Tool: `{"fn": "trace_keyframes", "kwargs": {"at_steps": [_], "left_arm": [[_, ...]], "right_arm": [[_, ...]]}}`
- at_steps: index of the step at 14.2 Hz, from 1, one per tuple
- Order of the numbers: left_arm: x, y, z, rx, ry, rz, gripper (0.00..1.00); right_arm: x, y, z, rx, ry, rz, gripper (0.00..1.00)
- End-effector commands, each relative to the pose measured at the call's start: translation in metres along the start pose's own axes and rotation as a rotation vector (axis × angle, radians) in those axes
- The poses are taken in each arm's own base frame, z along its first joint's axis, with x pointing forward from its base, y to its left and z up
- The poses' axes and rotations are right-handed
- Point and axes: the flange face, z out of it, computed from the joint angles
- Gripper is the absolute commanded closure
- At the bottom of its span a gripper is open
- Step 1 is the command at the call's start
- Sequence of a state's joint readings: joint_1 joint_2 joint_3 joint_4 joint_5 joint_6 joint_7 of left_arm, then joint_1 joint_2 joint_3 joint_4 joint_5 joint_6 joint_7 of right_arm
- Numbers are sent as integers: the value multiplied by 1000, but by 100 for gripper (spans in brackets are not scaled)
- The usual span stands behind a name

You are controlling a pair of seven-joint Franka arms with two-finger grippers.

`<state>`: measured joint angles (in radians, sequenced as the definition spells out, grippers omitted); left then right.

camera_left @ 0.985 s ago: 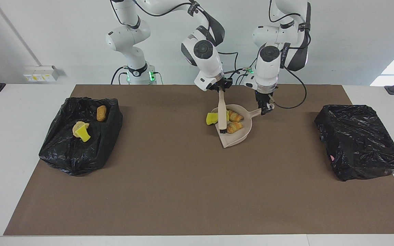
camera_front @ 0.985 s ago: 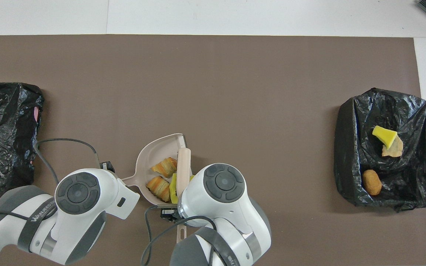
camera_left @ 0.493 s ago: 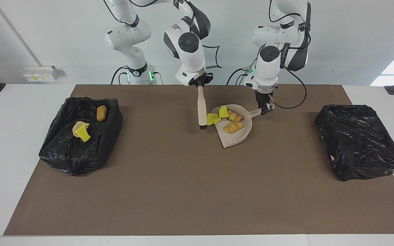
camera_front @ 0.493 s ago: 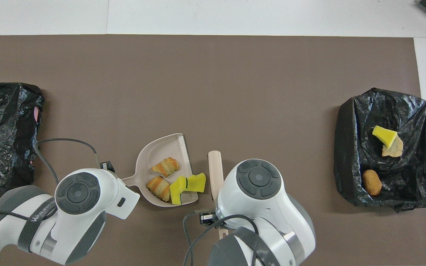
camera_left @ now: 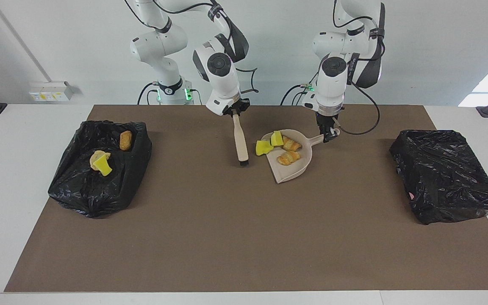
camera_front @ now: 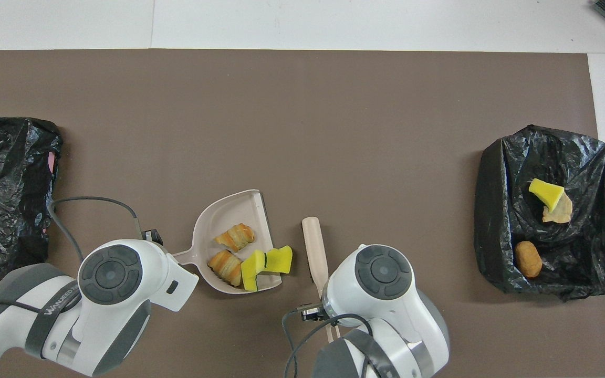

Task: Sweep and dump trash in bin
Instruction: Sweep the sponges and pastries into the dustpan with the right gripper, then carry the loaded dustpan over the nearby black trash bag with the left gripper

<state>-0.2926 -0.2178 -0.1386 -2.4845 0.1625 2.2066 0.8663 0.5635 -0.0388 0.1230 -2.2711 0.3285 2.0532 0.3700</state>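
Brown matting (camera_left: 244, 237) covers your table, with the dustpan (camera_left: 291, 169) as landmark. Your left gripper (camera_left: 328, 134) pinches its handle; your right gripper (camera_left: 234, 112) is clamped on the brush (camera_left: 239, 142), just beside the pan. Two pastries (camera_left: 289, 151) lie in the pan, two yellow sponges (camera_left: 269, 143) straddle its lip. Three bits already sit in the open bin (camera_left: 74, 190), toward the right arm's end. You're mid-sweep, I'd judge: next, push the sponges fully in. From overhead, both wrists hide the grips.
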Motion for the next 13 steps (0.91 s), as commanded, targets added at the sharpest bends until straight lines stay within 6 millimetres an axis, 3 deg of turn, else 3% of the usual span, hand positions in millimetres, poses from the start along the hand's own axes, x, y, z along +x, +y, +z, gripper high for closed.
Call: {"fn": "trace_keyframes", "kwargs": {"at_steps": [1,3,7,10,13], "left_arm": [[-5,5,0,21,-11,-9,100],[-6,5,0,21,-11,-12,100],[-6,4,2,20,-10,-43,100],[-10,-3,1,16,-7,-75,100],[-21,-27,-6,3,11,-235,100]], "right_arm": [[2,-34,29,26,47,-5,100],[3,-60,41,115,86,52,100],[14,-94,21,194,94,141,100],[8,-87,17,157,43,136,100],[-2,-57,-16,50,8,106,100]]}}
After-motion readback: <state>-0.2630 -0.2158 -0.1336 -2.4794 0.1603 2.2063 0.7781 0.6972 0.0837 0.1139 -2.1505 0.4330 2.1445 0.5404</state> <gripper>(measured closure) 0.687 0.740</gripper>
